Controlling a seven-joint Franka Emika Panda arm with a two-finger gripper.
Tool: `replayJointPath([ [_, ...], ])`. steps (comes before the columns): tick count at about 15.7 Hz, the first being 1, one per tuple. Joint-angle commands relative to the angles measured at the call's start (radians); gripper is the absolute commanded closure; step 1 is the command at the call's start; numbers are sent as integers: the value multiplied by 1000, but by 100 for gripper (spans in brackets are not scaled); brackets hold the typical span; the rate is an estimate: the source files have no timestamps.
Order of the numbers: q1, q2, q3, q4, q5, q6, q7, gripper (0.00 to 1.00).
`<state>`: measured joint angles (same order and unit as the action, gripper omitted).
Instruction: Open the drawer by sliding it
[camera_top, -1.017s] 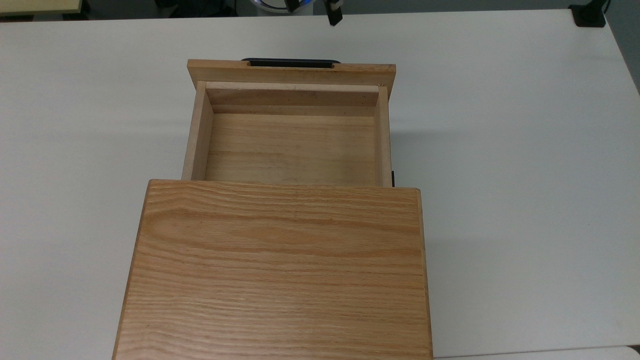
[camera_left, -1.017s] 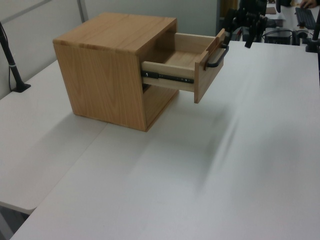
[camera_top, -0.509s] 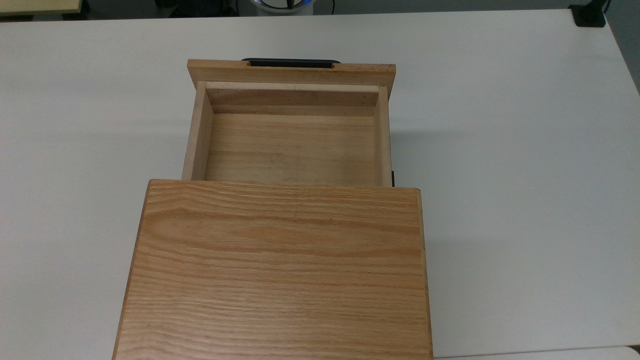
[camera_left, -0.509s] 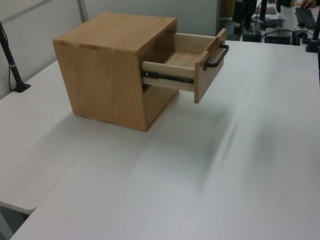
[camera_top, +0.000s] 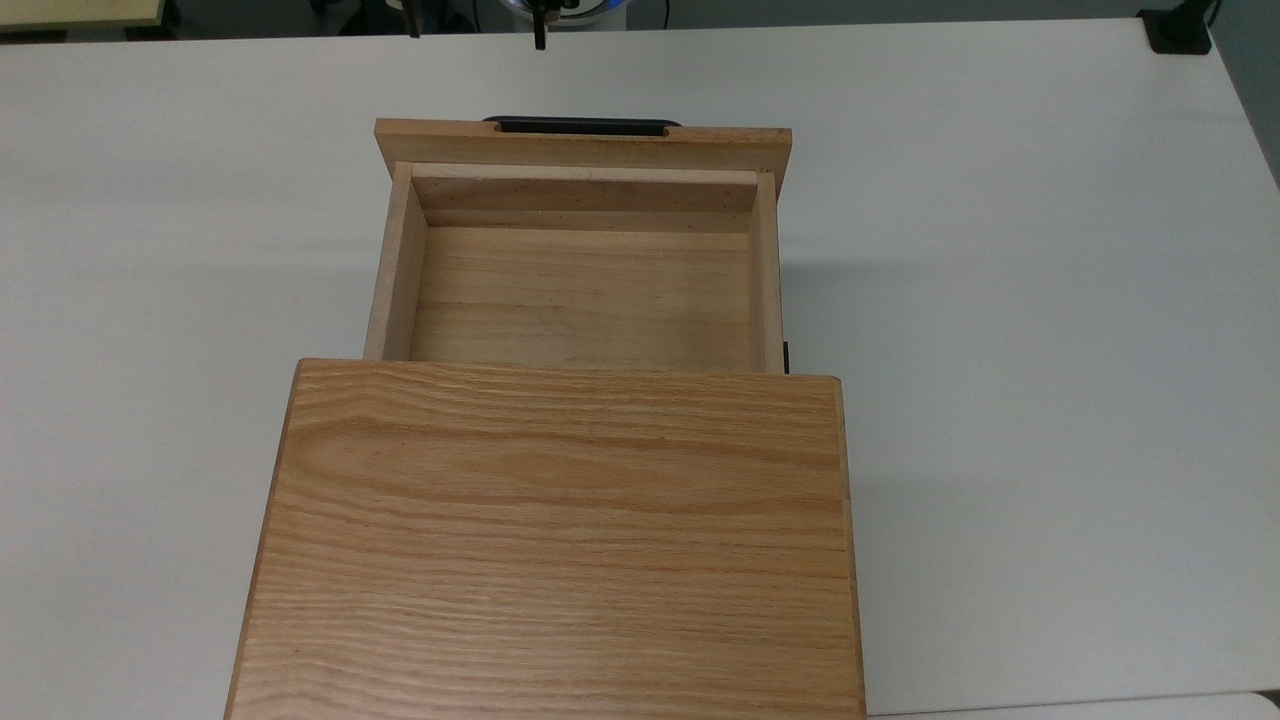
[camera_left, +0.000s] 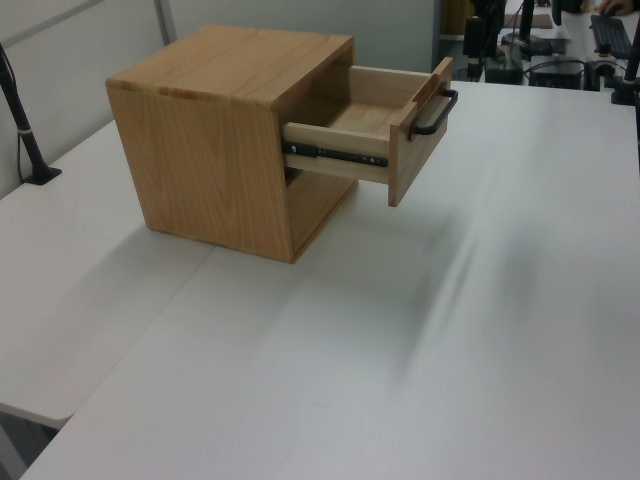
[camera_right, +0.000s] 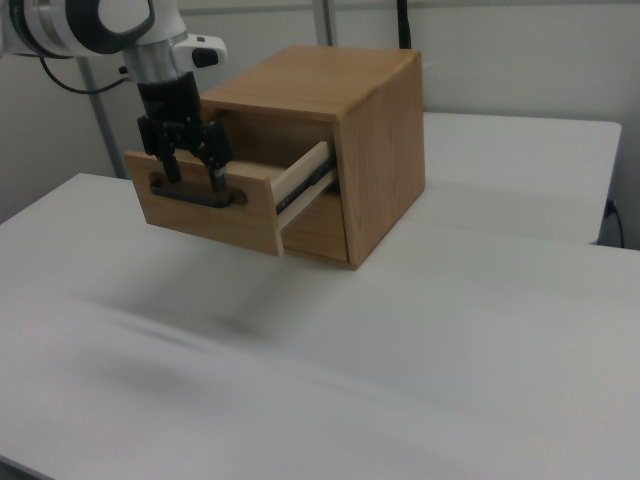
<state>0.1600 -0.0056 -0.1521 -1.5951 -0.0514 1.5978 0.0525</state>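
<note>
Standing well out of the cabinet (camera_top: 550, 540) on its side rails, the drawer (camera_top: 580, 290) looks as good as open, its empty inside showing in the top view; the cabinet sits on the white desk (camera_top: 1050, 300). In the right view the pincer (camera_right: 190, 170) hangs in front of the drawer's front panel, fingers spread apart and holding nothing. Whether its fingertips touch the black handle (camera_right: 196, 195) I cannot tell.

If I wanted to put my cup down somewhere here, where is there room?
The white table lies bare on both sides of the cabinet. The open drawer is empty too. It is crowded only before the drawer's front, where the robot's hand hangs by the handle.
</note>
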Motion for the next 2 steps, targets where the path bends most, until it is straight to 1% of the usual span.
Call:
replayJointPath([
  [1, -11, 12, 0, 37, -13, -38, -19, 0],
  [2, -13, 12, 0, 37, -11, -38, -17, 0],
])
